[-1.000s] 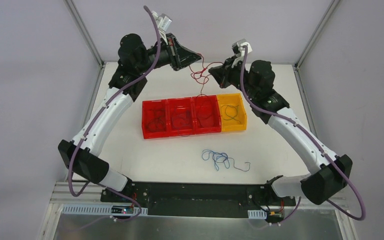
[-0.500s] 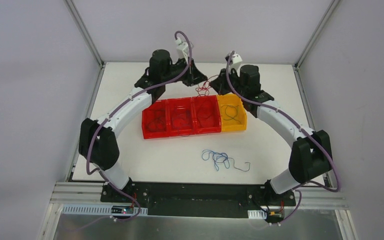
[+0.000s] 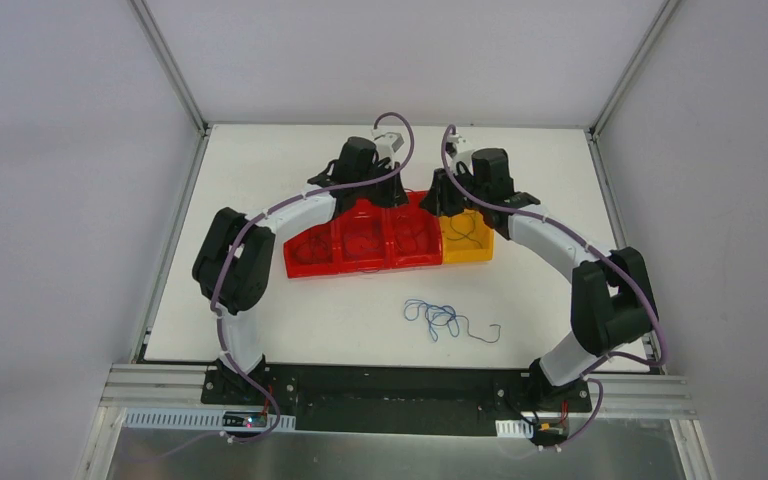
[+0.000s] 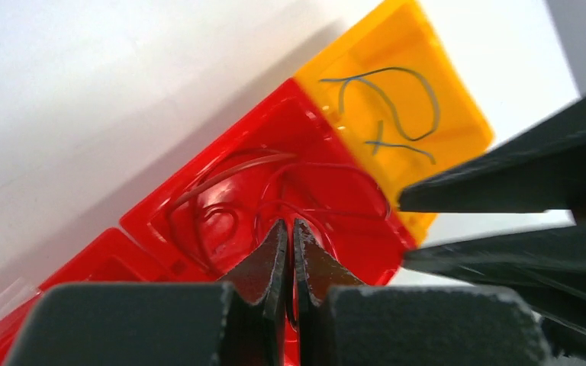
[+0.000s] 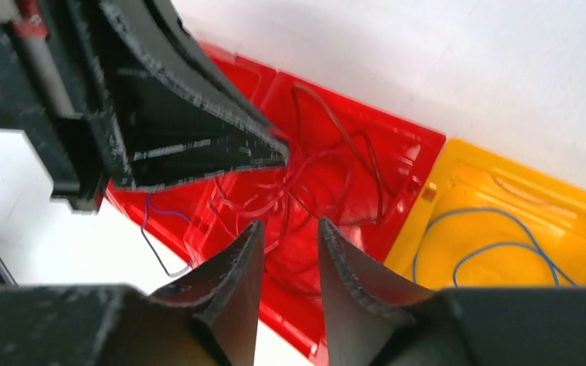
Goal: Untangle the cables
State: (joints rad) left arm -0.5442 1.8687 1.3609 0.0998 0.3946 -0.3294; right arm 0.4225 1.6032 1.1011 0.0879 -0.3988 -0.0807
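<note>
A thin red cable (image 5: 313, 175) lies looped in the rightmost red bin (image 3: 412, 262); it also shows in the left wrist view (image 4: 275, 183). My left gripper (image 4: 290, 223) hangs low over that bin, its jaws nearly closed on a strand of the red cable. It sits left of the right gripper in the top view (image 3: 401, 197). My right gripper (image 5: 290, 222) is open and empty just above the same bin, close beside the left one (image 3: 440, 196). A tangle of blue cables (image 3: 440, 318) lies on the table in front of the bins.
Three red bins (image 3: 310, 268) and one yellow bin (image 3: 480, 252) stand in a row mid-table. The yellow bin (image 5: 458, 191) holds a blue wire (image 5: 496, 244). The two left red bins each hold thin wire. The two grippers nearly touch.
Both arms have come forward and down from the back of the table to the rightmost red bin. The red cable that hung stretched between the grippers now lies in that bin.
</note>
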